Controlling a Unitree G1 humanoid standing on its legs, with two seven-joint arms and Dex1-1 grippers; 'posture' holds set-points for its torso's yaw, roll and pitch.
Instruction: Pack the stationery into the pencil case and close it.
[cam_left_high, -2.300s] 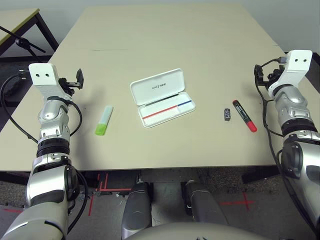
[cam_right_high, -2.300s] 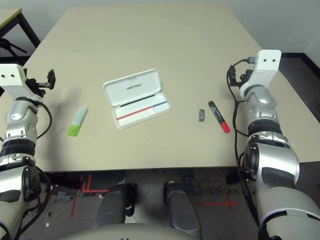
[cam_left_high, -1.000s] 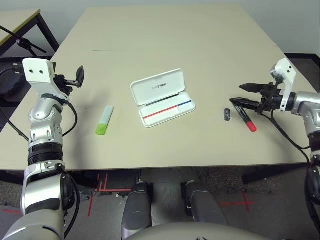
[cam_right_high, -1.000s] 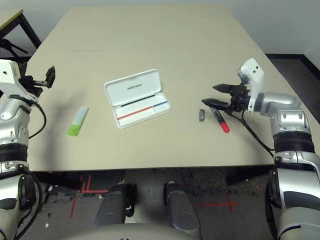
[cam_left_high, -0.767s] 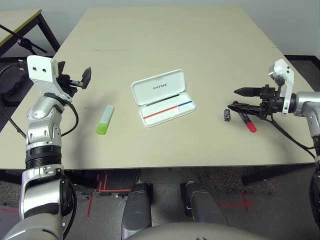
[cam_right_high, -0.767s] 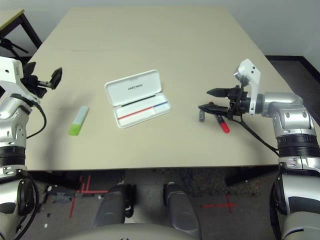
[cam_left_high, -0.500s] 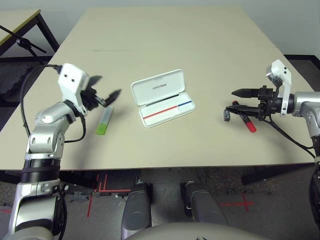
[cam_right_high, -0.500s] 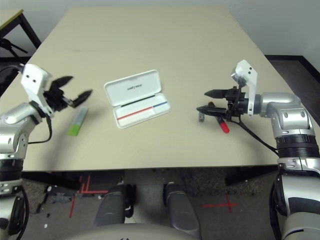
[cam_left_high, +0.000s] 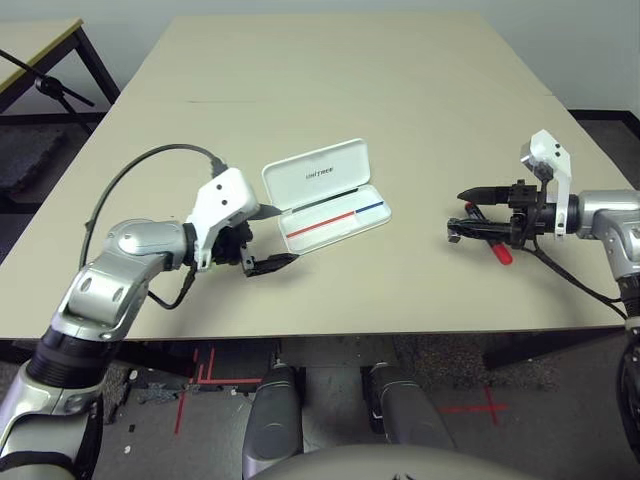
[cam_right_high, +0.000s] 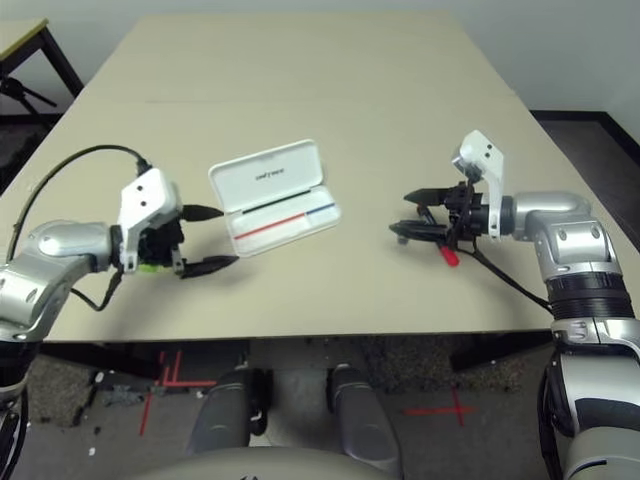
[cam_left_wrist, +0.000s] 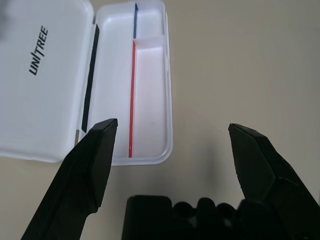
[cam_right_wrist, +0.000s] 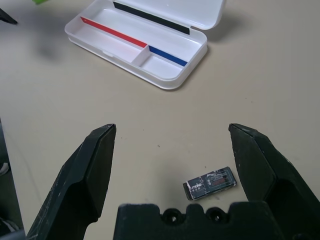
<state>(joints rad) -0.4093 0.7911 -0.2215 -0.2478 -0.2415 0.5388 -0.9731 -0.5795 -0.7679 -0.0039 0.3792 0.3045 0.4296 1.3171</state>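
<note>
One broad beige surface (cam_left_high: 330, 80) carries everything. Largest on it is the pencil case (cam_left_high: 325, 196), a flat white box lying open about midway between the left and right edges and nearer the front edge than the back; its lid, with small dark lettering, lies flat on the far side, and the tray with its red-and-blue line faces the front edge. The tray holds none of the stationery.

The left gripper (cam_left_high: 268, 240) hovers just to the left of the case's front-left corner, pointing toward it, its two black fingers (cam_left_wrist: 90, 170) spread wide and grasping nothing. In the left wrist view the end of the tray lies between and just beyond the fingertips.

The right gripper (cam_right_high: 412, 212) hangs low over the surface toward the right edge, pointing left at the case, its fingers (cam_right_wrist: 90, 175) likewise released and empty.

The light-green highlighter (cam_right_high: 150, 265) lies toward the left edge, mostly hidden behind the left gripper's housing, with only a sliver of green showing. The red marker (cam_left_high: 500, 252) lies under the right gripper, its red end poking out toward the front edge. The small dark-grey piece (cam_right_wrist: 209, 183) lies on the surface between the right fingers, well apart from the case.
</note>
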